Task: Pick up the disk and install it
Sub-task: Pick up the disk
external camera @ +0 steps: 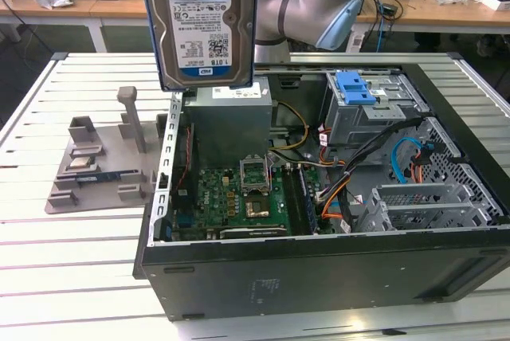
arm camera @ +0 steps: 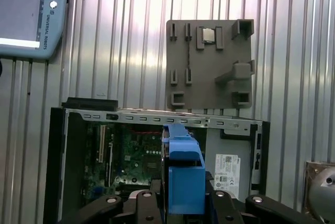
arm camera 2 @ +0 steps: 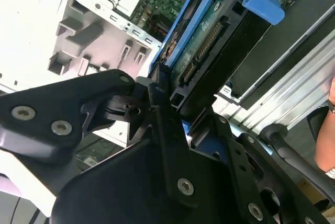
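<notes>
Exterior view: the disk (external camera: 209, 26) hangs upright in the air over the open computer case (external camera: 319, 265). The case stands on a slatted metal table (external camera: 72, 269) (a grey holder plate (external camera: 96, 178) lies beside it). Wooden desks (external camera: 103, 8) stand behind. In the second wrist view the gripper (arm camera 2: 180, 103) is clamped on the disk.

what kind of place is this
Probably a robotics lab or test workshop: an open computer case sits on a slatted metal table, a robot arm holds the disk above it, and cluttered wooden workbenches stand behind.
</notes>
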You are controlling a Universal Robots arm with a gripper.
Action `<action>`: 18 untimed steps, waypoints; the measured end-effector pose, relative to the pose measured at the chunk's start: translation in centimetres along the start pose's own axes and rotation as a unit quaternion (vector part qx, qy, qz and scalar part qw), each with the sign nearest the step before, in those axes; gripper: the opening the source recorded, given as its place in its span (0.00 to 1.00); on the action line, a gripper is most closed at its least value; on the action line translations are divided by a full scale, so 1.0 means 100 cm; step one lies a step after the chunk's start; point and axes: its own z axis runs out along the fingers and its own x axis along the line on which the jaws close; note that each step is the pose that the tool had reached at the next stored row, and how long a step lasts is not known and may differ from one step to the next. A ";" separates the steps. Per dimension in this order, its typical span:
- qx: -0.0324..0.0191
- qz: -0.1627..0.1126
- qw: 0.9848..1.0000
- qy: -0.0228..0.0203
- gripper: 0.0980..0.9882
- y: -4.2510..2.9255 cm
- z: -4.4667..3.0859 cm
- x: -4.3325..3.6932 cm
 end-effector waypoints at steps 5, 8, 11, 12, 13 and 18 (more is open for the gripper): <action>0.000 0.000 1.000 0.000 0.30 0.0006 0.0002 0.0106; 0.000 0.000 1.000 0.000 0.30 0.0010 0.0003 0.0161; 0.000 0.000 1.000 0.000 0.30 0.0015 0.0004 0.0231; 0.000 0.000 1.000 0.000 0.30 0.0017 0.0005 0.0265; 0.000 0.000 1.000 0.000 0.30 0.0018 0.0005 0.0282; 0.000 0.000 1.000 0.000 0.30 0.0025 0.0007 0.0399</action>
